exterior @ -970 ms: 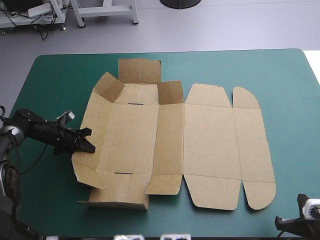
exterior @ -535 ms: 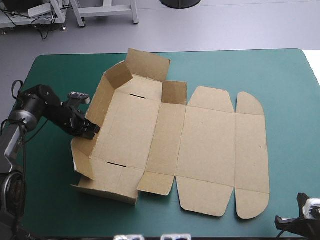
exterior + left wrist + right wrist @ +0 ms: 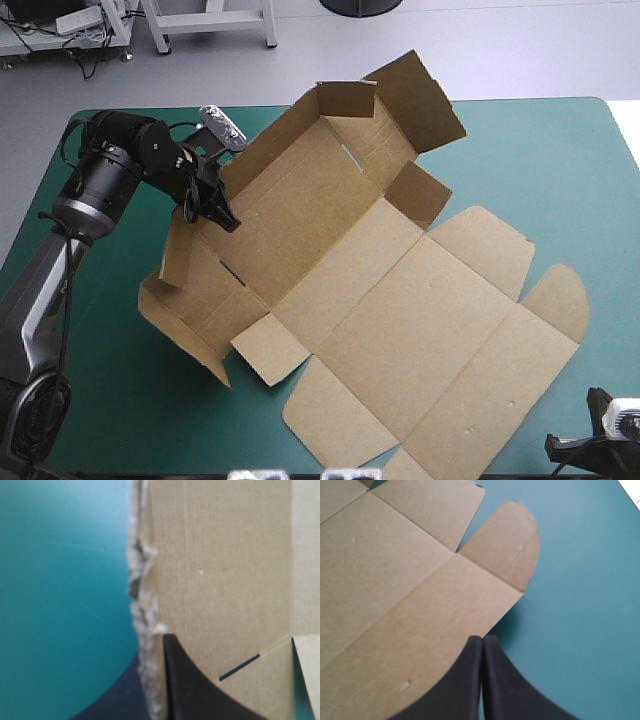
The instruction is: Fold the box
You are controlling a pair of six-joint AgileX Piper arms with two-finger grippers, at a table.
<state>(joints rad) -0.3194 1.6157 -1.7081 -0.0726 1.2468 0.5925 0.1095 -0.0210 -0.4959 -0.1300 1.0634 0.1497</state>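
Note:
The brown box (image 3: 380, 290) is a cut sheet lying slantwise on the teal-green cover, its left part tipped up with walls and flaps raised. My left gripper (image 3: 222, 215) is shut on the box's raised left wall at its top edge. In the left wrist view that wall's frayed edge (image 3: 145, 605) runs up from my left gripper (image 3: 161, 639), of which one black finger (image 3: 190, 685) shows against the board. My right gripper (image 3: 482, 639) is shut and holds nothing, low over the bare cover, to the right of the box's flat lid panel (image 3: 395, 580).
Bare teal-green cover (image 3: 560, 160) lies to the right of and beyond the box, and more (image 3: 90, 340) to the left under my left arm. The box's near flaps reach the table's near edge (image 3: 440, 462).
My left gripper has swung up and toward the far edge with the box's wall in it. The whole sheet has turned and its left part has risen. The right arm stayed put.

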